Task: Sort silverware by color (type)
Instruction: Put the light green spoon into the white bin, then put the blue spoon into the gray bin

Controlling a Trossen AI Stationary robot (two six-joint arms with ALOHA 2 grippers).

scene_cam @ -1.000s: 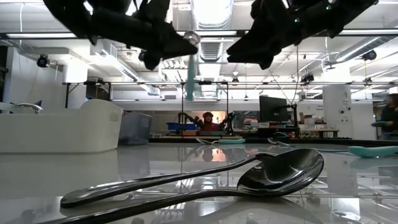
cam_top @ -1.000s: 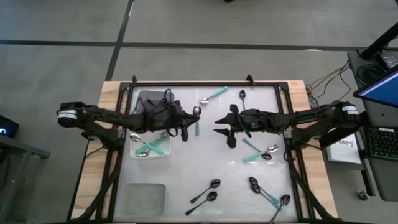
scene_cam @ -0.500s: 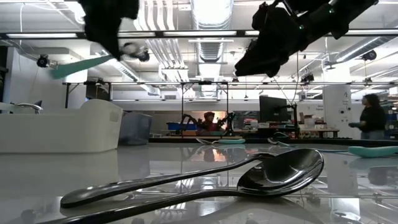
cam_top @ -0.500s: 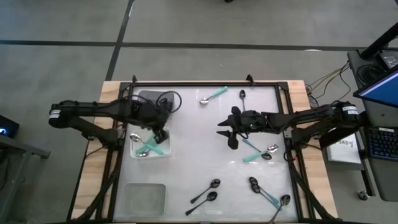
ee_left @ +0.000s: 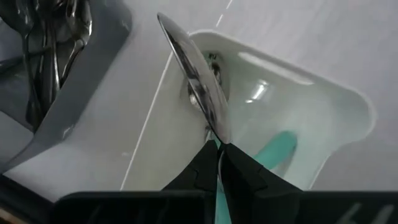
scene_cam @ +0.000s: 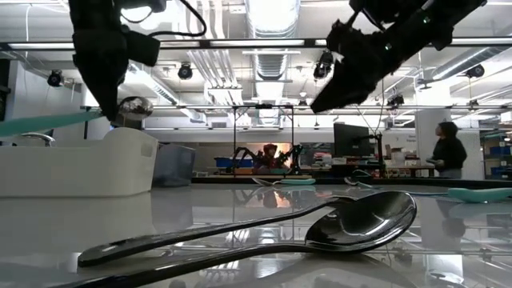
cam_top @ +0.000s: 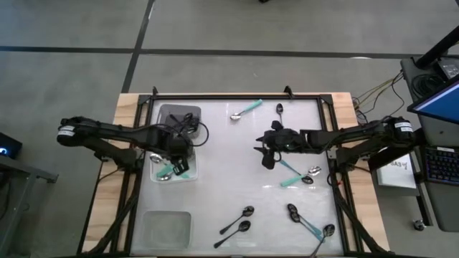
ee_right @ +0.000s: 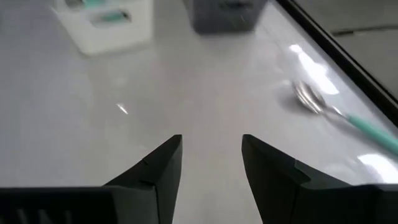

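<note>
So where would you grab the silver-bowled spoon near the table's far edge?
By the middle of its teal handle, from straight above, fingers across it: the spoon lies flat, its handle slim and straight, its bowl rounded. The open right gripper is nearer.

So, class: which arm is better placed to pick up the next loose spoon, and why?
Right. The right gripper is open and empty, close to a teal-handled spoon on the table. The left gripper is over the white bin, jaws shut on a silver-bowled spoon.

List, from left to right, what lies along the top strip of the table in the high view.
grey bin → silver-and-teal spoon → small black spoon
</note>
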